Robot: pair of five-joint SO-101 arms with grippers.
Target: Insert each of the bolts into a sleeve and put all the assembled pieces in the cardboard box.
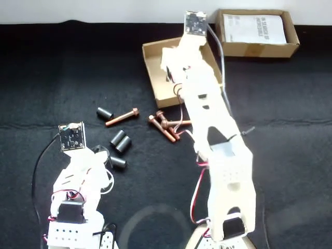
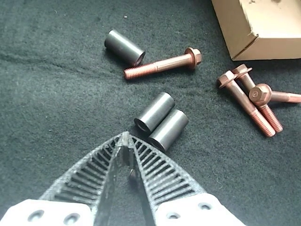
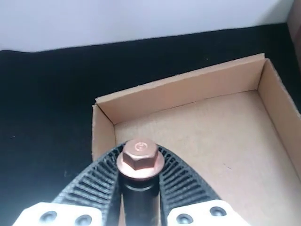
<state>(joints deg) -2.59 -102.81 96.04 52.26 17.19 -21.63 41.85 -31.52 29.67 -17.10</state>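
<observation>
The right tool [image 3: 139, 157] clamps one assembled piece [image 3: 139, 188], bolt head up, over the cardboard box [image 3: 188, 99] near the far edge of the worktop [image 1: 52, 78], close to one box wall. If released here, it could clip that wall and tumble out, or the parts could separate on landing. The left tool [image 2: 125, 138], tips pinched together on nothing, sits toward the near left corner. Mid-worktop lie four loose sleeves [image 1: 105, 112] and four loose bolts [image 1: 122, 117], three of them heaped. A second box [image 1: 258, 32] stands at the far right corner.
</observation>
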